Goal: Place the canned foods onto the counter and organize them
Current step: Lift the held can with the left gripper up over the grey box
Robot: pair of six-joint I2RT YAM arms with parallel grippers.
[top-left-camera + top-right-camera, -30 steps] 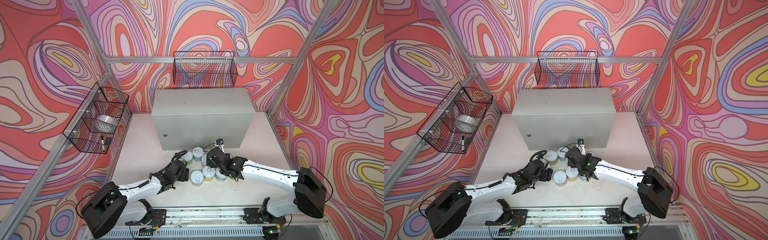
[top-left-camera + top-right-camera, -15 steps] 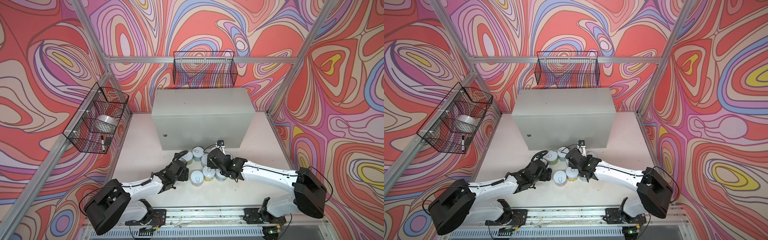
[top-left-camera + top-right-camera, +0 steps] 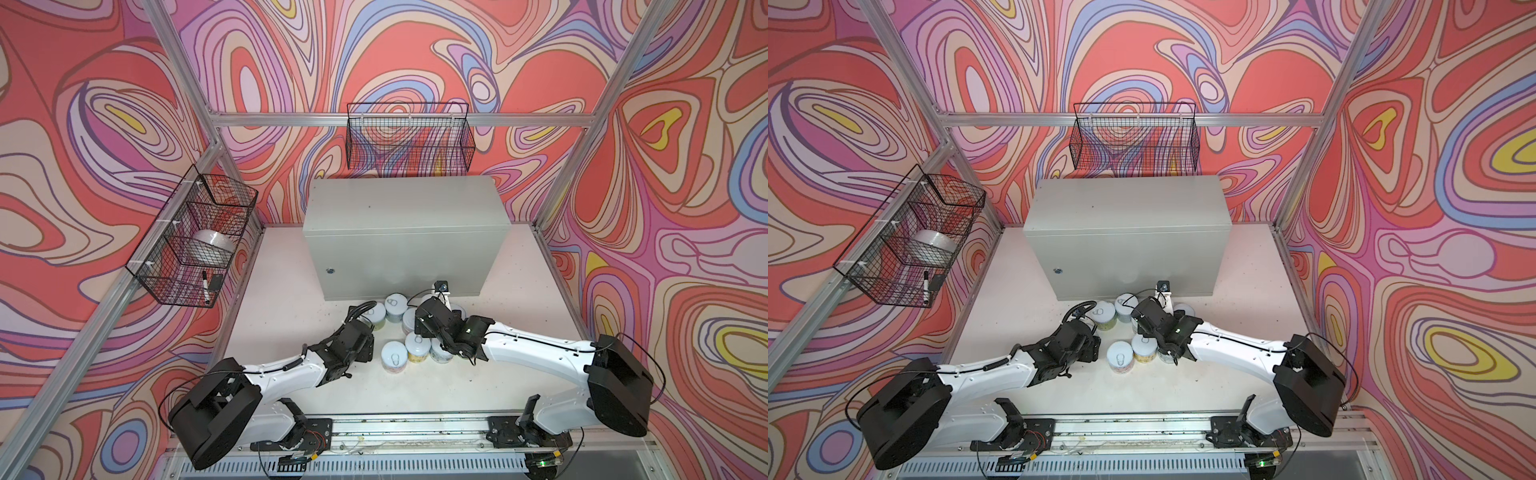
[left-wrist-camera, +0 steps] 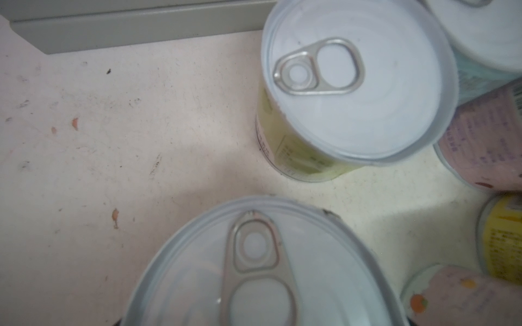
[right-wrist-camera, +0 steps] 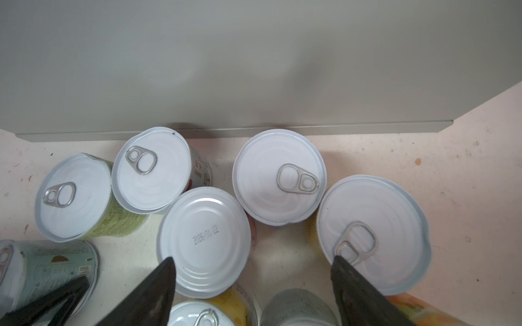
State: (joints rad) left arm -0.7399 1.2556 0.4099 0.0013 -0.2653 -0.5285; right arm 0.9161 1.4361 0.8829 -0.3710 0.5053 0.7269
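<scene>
Canned foods (image 3: 417, 344): clustered on the desk (image 3: 282, 328), just before the front face of the counter (image 3: 407, 208); none on its top yet
Left claw (image 3: 366, 331): directly over one can (image 4: 254, 268); it most likely grips the can
Right claw (image 5: 252, 257): spread wide, empty, above the cluster
Advice: clamp the wall under the lid rim; lift straight up, because the green can (image 4: 350, 93) stands near

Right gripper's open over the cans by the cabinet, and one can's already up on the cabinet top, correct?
Not quite. The cabinet top holds no can, as both top views show; the cans I can see are all on the table in front of it. The right gripper is open over them.
</scene>
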